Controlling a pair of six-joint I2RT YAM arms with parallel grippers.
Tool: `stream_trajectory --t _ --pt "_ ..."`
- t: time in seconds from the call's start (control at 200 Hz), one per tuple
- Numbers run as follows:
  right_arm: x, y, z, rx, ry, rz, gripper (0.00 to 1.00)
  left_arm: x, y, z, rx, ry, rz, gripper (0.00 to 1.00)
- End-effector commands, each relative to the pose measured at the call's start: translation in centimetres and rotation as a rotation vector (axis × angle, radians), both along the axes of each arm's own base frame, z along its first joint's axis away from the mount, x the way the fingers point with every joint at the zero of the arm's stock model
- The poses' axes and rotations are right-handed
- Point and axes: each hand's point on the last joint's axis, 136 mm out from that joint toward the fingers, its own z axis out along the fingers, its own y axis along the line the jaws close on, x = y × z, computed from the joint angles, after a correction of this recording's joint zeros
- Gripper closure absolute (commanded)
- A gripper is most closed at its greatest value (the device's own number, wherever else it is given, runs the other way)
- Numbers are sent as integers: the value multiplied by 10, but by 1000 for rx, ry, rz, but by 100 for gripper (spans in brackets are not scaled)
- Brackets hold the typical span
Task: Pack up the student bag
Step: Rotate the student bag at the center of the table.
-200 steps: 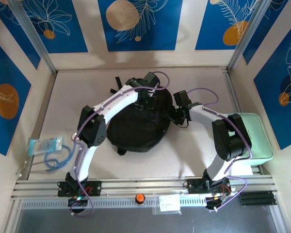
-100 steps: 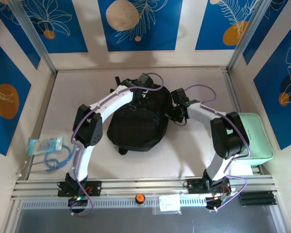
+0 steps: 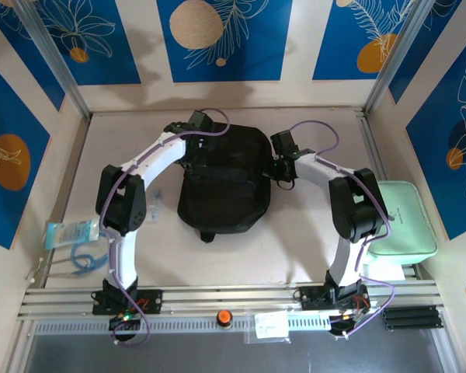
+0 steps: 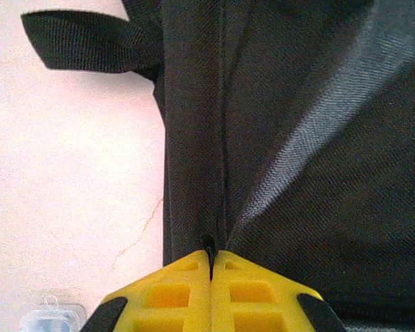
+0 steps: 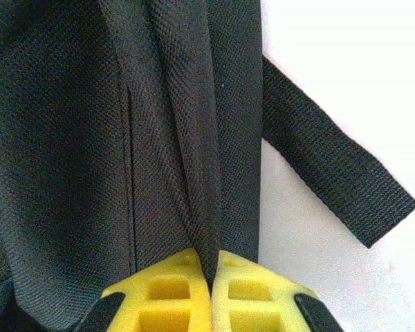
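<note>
While I watch from above, the student bag (image 3: 221, 190), a rounded black pack of coarse woven cloth, lies flat mid-bench on the pale, smooth bench (image 3: 311, 241). The left tool (image 4: 209, 257) has its yellow pads (image 4: 169, 296) pressed together on a pinch of fabric beside a seam at the bag's far left corner. The right tool (image 5: 207, 266) is clamped the same way on a raised fold at the bag's right edge, where a flat webbing strap (image 5: 339, 187) trails across the bench. A mint-green rectangular case (image 3: 408, 221) sits far right, its near-left corner behind the right arm's elbow. A clear packet with blue cord (image 3: 74, 237) lies far left.
</note>
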Motion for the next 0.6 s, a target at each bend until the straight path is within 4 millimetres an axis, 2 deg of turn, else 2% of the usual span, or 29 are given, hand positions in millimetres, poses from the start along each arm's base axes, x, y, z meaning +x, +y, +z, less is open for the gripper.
stream_trajectory --t 0.0,0.095,0.195,0.285,0.36,0.44,0.595 --pt "31 -16 2 -61 -77 24 98 -10 15 12 11 -4 34 100" --pt "42 -10 10 -29 -92 47 91 -18 14 13 -17 6 41 100" --pt "40 0 33 25 -108 67 73 -24 17 21 -37 -6 55 100" --pt "25 5 57 71 -115 66 53 -29 21 33 -72 -38 89 70" --pt "3 7 68 99 -90 50 46 -33 26 42 -133 -59 126 52" --pt "-27 15 71 155 -32 51 41 -41 30 46 -208 -66 155 39" --pt "-90 53 49 289 151 97 40 -53 43 45 -309 -74 195 25"
